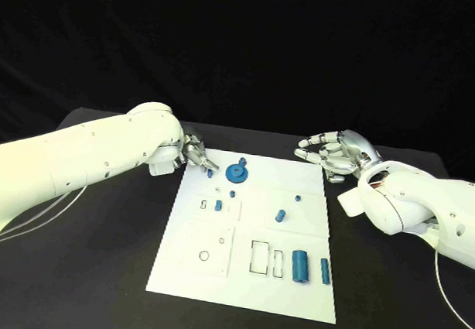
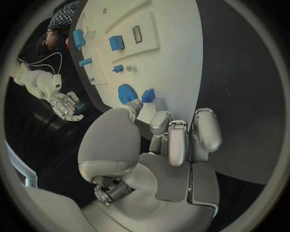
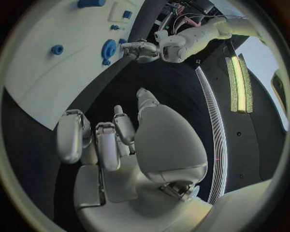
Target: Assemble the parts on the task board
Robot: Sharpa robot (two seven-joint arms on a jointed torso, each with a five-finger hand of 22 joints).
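The white task board (image 1: 189, 273) lies mid-table. My left hand (image 1: 194, 155) is over its far left corner and has its fingertips just above a small blue part (image 1: 210, 173), just left of a blue gear (image 1: 238, 172) on the board. In the left wrist view the part (image 2: 148, 95) shows between thumb and finger beside the gear (image 2: 125, 93). My right hand (image 1: 332, 152) hovers past the far right corner, fingers curled in with nothing in them. Its wrist view shows those curled fingers (image 3: 103, 142), the gear (image 3: 108, 48) and the left hand (image 3: 142, 50).
Other blue parts lie on the board: a small block (image 1: 218, 205), a short peg (image 1: 281, 214), a tiny stud (image 1: 297, 196), a thick cylinder (image 1: 299, 265) and a slim bar (image 1: 324, 270). Rectangular slots (image 1: 261, 257) are beside the cylinder. Black table surrounds the board.
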